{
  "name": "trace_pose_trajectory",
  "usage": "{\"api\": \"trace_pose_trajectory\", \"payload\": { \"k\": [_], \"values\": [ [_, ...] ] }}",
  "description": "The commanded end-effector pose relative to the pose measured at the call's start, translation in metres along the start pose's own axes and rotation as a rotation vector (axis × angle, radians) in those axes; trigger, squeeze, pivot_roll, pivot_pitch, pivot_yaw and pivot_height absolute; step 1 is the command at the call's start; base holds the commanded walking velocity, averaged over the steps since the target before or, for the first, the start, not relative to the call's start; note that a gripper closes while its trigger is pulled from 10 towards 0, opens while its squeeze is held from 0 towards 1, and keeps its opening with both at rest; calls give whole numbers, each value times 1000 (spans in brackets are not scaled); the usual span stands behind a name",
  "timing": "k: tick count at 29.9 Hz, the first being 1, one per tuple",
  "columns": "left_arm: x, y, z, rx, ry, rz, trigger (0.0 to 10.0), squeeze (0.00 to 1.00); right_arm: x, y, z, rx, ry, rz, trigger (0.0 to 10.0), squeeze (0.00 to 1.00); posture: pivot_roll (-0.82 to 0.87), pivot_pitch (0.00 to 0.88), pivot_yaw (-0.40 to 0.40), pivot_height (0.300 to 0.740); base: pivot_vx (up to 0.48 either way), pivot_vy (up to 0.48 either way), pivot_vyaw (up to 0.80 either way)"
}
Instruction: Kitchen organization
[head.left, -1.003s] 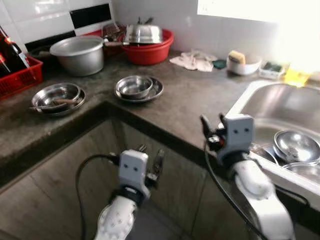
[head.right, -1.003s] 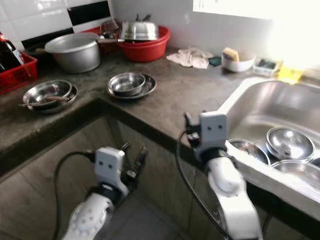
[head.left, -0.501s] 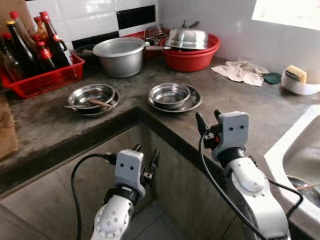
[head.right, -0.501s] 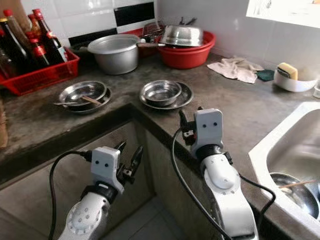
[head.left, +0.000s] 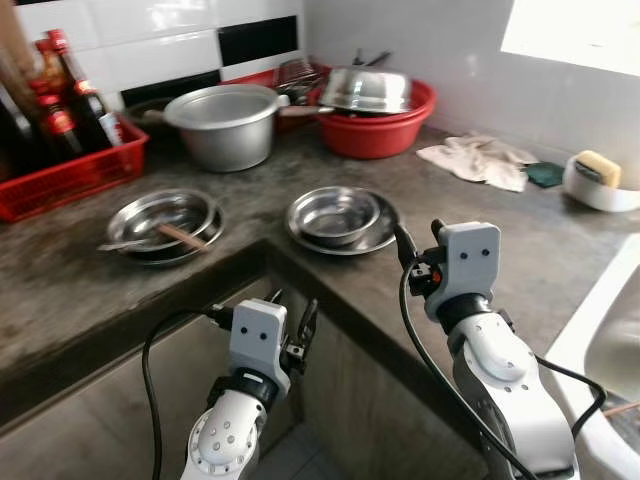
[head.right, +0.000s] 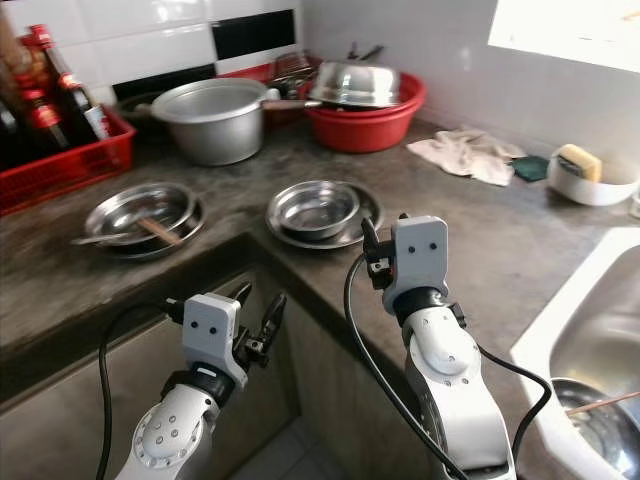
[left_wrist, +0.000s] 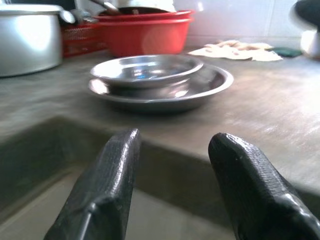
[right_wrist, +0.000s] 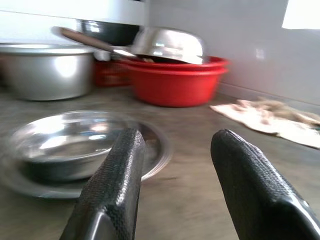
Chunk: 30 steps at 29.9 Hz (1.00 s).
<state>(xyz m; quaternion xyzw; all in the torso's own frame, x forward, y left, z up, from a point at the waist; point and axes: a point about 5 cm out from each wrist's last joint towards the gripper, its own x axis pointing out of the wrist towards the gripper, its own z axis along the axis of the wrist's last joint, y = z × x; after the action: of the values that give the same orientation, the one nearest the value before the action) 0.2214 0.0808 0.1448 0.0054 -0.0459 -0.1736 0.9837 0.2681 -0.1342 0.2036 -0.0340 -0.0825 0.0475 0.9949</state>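
Observation:
A steel bowl (head.left: 336, 211) sits in a steel plate (head.left: 377, 233) near the counter's inner corner. To its left a second bowl and plate (head.left: 163, 218) hold a spoon and a wooden stick. My right gripper (head.left: 418, 234) is open just above the counter edge, a little right of the first bowl, and looks at that bowl (right_wrist: 70, 142) along its fingers (right_wrist: 112, 185). My left gripper (head.left: 293, 302) is open and empty, at counter height in front of the cabinet, pointing level at the same bowl (left_wrist: 147, 70).
At the back stand a grey pot (head.left: 225, 125), a red basin (head.left: 385, 130) with an upturned steel bowl (head.left: 366, 88), and a red crate of bottles (head.left: 65, 160). A cloth (head.left: 478, 160) and a white bowl with a sponge (head.left: 598, 183) lie right. The sink rim (head.left: 612, 310) is far right.
The head view has swung left from the sink to the counter corner, then moved closer. Both arms keep their pose with open fingers; no dish has moved.

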Motion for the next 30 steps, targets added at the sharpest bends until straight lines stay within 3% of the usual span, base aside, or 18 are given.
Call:
{"api": "trace_pose_trajectory", "payload": {
  "k": [1, 4, 9, 10, 11, 17, 18, 19, 25, 30],
  "values": [
    [-2, 5, 1, 22, -1, 15, 10000, 0, 3, 8, 4, 25, -13, 33, 10000, 0, 81, 59, -7, 740, 334, 0, 0],
    [-2, 5, 1, -11, -10, 17, 10000, 0, 8, 9, 7, 33, -21, 41, 10000, 0, 80, 62, -6, 740, 266, 0, 0],
    [-1, 6, -1, 5, 8, 19, 10000, 0, 17, 8, 12, 70, -24, 52, 10000, 0, 80, 68, -8, 740, 0, 0, 0],
    [-1, 5, -1, 3, 11, 16, 10000, 0, 22, 7, 16, 88, -27, 54, 10000, 106, 79, 70, -8, 740, 0, 0, 0],
    [-1, 5, -1, 5, 12, 15, 10000, 0, 25, 6, 16, 92, -21, 59, 10000, 1000, 79, 71, -9, 740, 0, 0, 0],
    [-2, 3, -2, -1, 19, 12, 10000, 0, 43, 9, 17, 108, 65, 112, 10000, 1000, 80, 78, -13, 740, 0, 0, 0],
    [-2, 3, -2, -3, 21, 10, 10000, 0, 45, 9, 18, 110, 72, 114, 10000, 835, 82, 79, -13, 740, 0, 0, 0],
    [-2, 2, -2, -5, 21, 9, 10000, 0, 48, 8, 19, 113, 77, 110, 10000, 0, 81, 82, -15, 740, 0, 0, 0],
    [-3, -2, -3, 2, 1, -31, 10000, 0, 58, 5, 19, 104, 183, 113, 10000, 0, 81, 87, -20, 740, 0, 0, 0],
    [-3, -6, -7, -34, 74, -45, 10000, 0, 71, 4, 20, 142, 302, 165, 10000, 0, 84, 85, -25, 740, 0, 0, 0]
  ]
}}
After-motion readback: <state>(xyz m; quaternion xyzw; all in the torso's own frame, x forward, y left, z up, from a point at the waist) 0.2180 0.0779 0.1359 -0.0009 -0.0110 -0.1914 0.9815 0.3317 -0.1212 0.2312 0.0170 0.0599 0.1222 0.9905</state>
